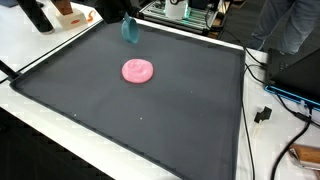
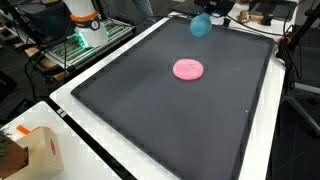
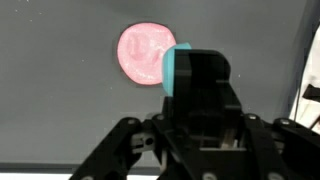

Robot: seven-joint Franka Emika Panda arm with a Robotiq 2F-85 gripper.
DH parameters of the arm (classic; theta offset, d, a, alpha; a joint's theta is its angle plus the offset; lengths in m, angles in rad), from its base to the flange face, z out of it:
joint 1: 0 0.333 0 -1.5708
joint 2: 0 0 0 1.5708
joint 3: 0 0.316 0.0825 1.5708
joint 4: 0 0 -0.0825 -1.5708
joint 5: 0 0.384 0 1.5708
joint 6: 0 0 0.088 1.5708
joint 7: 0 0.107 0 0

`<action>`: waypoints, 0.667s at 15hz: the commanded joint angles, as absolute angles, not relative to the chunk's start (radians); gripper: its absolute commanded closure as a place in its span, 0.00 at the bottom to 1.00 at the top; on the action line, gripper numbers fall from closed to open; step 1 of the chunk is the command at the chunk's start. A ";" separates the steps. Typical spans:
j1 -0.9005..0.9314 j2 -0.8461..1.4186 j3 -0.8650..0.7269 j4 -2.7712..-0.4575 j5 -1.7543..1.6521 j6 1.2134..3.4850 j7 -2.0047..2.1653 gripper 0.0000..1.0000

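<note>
My gripper (image 3: 203, 62) shows in the wrist view as a black block with its fingers about half open. A small teal object (image 3: 170, 70) peeks out at the left of the fingertips and seems pinched between them. In both exterior views the teal object (image 1: 129, 30) (image 2: 201, 25) hangs at the far edge of the dark mat (image 1: 150, 120), and the arm is mostly out of frame. A flat pink disc (image 1: 137, 70) (image 2: 187, 69) (image 3: 146, 53) lies on the mat, a short way beyond the gripper.
The mat (image 2: 170, 130) is framed by the white table border (image 1: 60, 150). Cables and a black box (image 1: 300, 75) sit beside one edge. A cardboard box (image 2: 35, 150) stands at a corner. Equipment racks (image 2: 80, 40) line the far side.
</note>
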State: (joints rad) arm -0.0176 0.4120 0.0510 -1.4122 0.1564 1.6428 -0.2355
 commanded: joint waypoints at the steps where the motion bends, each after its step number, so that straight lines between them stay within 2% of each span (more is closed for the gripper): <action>1: -0.116 0.448 0.066 -1.382 0.316 1.592 -0.382 0.75; 10: -0.267 0.547 0.069 -1.400 0.590 1.542 -0.659 0.75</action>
